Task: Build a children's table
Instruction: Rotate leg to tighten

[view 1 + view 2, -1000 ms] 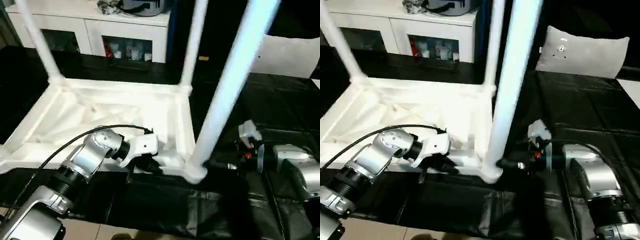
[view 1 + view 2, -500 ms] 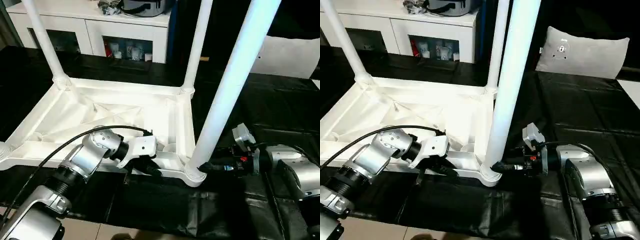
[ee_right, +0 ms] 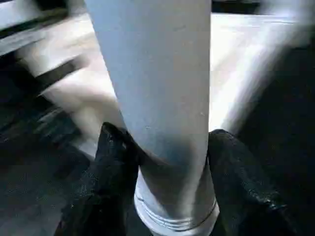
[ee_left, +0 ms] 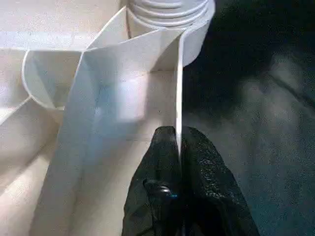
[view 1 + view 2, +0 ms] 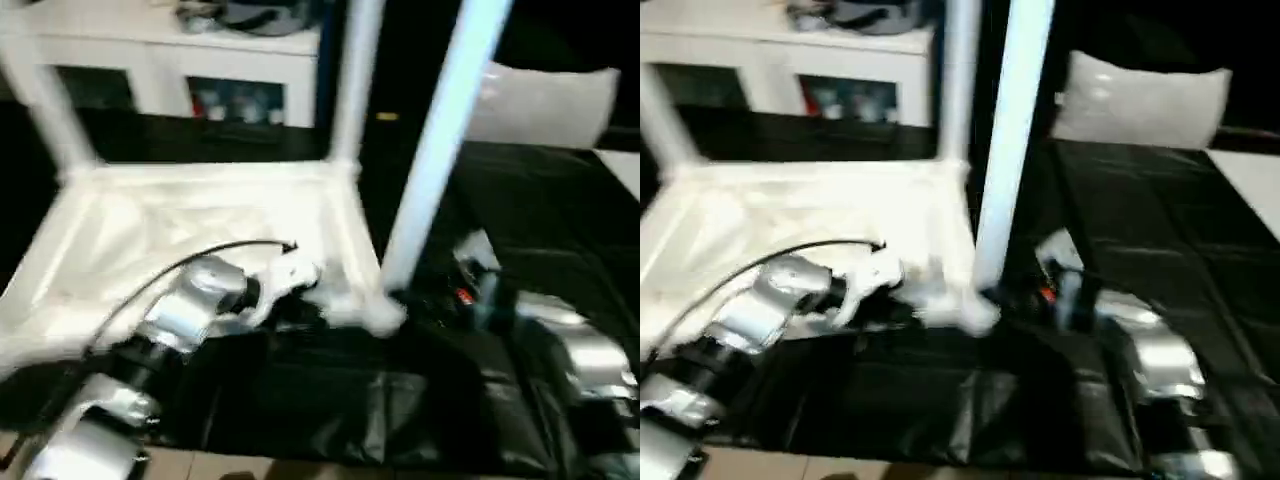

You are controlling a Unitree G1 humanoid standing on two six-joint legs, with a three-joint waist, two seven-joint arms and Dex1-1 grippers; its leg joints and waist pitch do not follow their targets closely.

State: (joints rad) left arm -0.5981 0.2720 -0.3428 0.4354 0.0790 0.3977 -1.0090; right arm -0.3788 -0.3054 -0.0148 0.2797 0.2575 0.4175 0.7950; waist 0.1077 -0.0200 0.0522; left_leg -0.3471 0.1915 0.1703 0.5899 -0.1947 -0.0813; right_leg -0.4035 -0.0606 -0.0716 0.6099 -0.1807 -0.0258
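The white tabletop (image 5: pixel 200 215) lies underside up on the black-covered surface. Three white legs stand in its corner sockets: two at the far corners (image 5: pixel 355 80) (image 5: pixel 40 100) and one at the near right corner (image 5: pixel 440 130). My left gripper (image 4: pixel 178 135) is shut on the tabletop's thin near rim (image 4: pixel 179 88), just short of that corner socket (image 4: pixel 170 12). My right gripper (image 3: pixel 167 142) clasps the base of the near right leg (image 3: pixel 157 73), with a black finger (image 3: pixel 115 147) pressed against each side.
A white cabinet with glass doors (image 5: pixel 200 70) stands behind the tabletop. A grey pillow (image 5: pixel 1140 100) lies at the back right. Black sheeting (image 5: pixel 330 400) covers the work surface up to its near edge.
The head camera has moved, so the whole picture has shifted and blurred. My right fingers have drawn in against the leg's base. The left gripper holds the rim as before.
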